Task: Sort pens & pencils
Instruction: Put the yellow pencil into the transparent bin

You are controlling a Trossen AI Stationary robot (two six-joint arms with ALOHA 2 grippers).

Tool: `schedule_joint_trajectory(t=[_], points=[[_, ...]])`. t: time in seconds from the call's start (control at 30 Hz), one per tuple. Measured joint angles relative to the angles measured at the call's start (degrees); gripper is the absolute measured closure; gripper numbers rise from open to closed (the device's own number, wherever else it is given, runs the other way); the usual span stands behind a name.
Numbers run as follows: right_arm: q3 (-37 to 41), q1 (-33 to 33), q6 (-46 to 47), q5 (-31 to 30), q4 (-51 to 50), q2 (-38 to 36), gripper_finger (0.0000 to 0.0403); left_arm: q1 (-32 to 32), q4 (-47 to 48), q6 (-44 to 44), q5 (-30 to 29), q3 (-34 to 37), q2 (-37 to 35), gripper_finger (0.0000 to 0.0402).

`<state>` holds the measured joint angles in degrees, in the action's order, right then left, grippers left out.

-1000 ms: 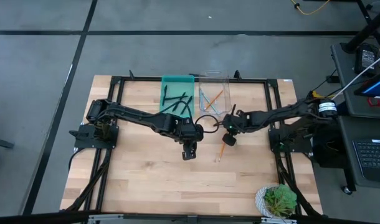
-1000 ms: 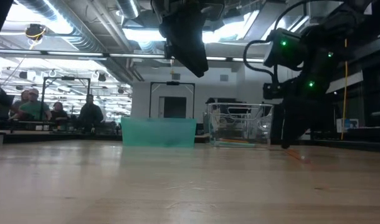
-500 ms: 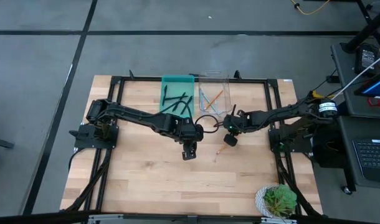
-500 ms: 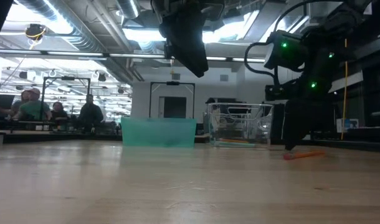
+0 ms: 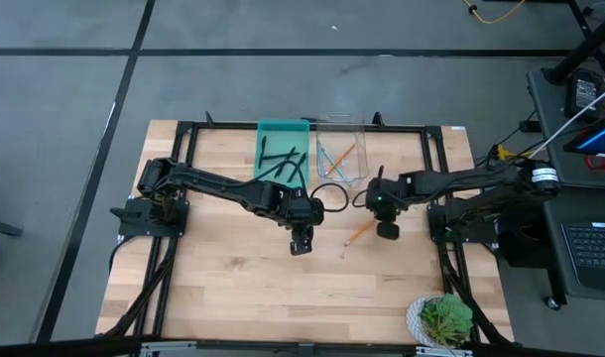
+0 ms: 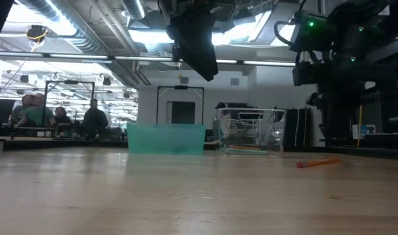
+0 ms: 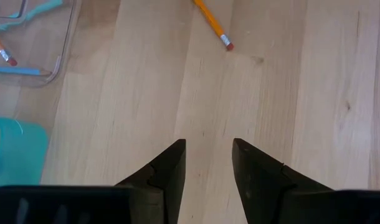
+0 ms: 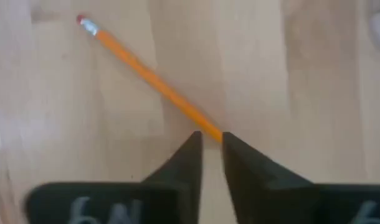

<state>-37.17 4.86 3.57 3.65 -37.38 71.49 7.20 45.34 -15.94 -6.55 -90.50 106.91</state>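
Note:
One orange pencil [image 5: 359,234] lies flat on the wooden table between my two grippers, its eraser end [image 8: 82,22] toward the near side. My right gripper [image 5: 388,231] hangs just above its tip end, fingers [image 8: 193,146] a narrow gap apart, raised clear of the table in the low view. My left gripper [image 5: 301,245] hovers open over bare wood, nothing between its fingers [image 7: 171,165]. Black pens [image 5: 283,164] lie in the green tray [image 5: 268,129]. Orange and light-blue pencils [image 5: 334,157] lie in the clear tray [image 5: 340,121].
The two trays stand side by side at the table's far edge. A black cable loop [image 5: 330,193] lies in front of the clear tray. A potted plant [image 5: 441,319] sits at the near right corner. Bare wood spreads across the near half. People sit in the room behind [image 6: 36,114].
My right gripper has risen and drawn back toward the table's right edge, rolling its wrist. The orange pencil, which stood tilted under it, has fallen flat onto the table and turned, and stays there apart from the gripper.

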Motion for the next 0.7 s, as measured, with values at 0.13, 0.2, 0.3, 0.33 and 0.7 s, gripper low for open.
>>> schedule_joint_trajectory(t=[0.13,0.2,0.3,0.33,0.7], points=[[0.0,-0.2,-4.8,0.9,0.0,2.4,0.0271,0.1,0.0,0.0,0.0,0.0,0.0,0.0277],[0.0,-0.4,-8.0,0.9,0.3,4.1,0.0241,0.1,0.0,0.0,0.0,0.0,0.0,0.0277],[0.0,-0.8,-11.5,0.6,0.4,6.7,0.0211,0.1,0.0,-0.1,0.0,0.0,0.0,0.0277],[0.0,-1.0,-12.1,0.6,0.4,7.6,0.0206,0.1,0.0,-0.1,0.0,0.0,0.0,0.0277],[-0.6,-1.4,-12.6,-4.3,0.1,15.4,0.0241,0.1,-0.2,-0.1,0.0,0.0,0.0,0.0277]])
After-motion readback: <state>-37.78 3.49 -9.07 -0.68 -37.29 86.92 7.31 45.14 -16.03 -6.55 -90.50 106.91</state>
